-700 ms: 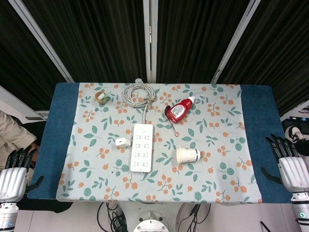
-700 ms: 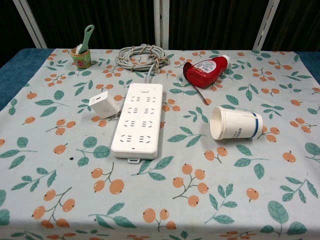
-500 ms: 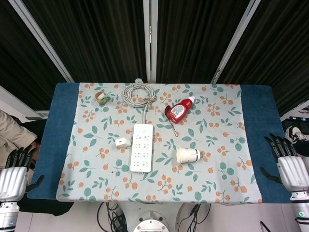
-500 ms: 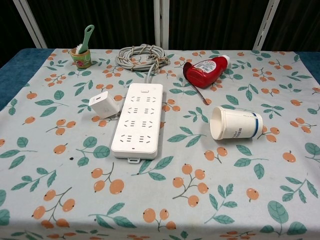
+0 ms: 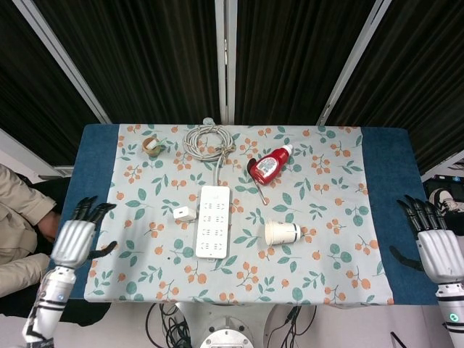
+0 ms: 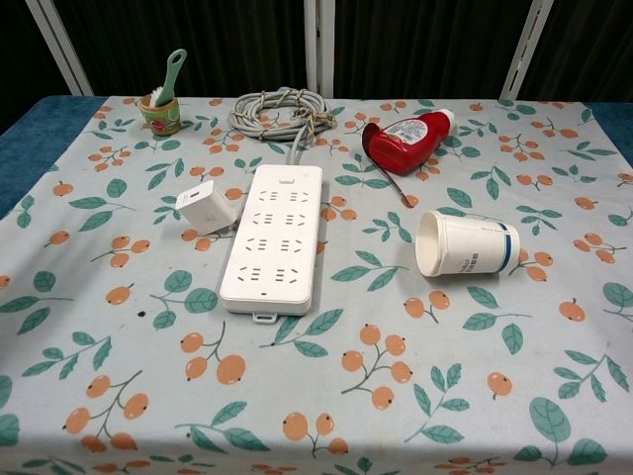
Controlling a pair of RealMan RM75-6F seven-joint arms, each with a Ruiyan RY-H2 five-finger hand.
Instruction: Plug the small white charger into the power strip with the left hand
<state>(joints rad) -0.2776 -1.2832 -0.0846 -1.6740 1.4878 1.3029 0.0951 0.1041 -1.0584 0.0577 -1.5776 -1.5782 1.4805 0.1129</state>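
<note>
Up from the corner, the silver left hand point(image 5: 72, 241) has moved over the blue table edge, fingers spread, holding nothing. Right of it, the small white charger point(image 6: 205, 208) lies just beside the long white power strip point(image 6: 274, 238). The silver right hand point(image 5: 438, 250) is spread and empty too.

A blue table point(image 5: 380, 188) carries a floral cloth point(image 5: 319, 246) bearing power strip point(image 6: 274, 238), charger point(image 6: 205, 209), cup point(image 6: 467, 243), ketchup bottle point(image 6: 407, 136).
</note>
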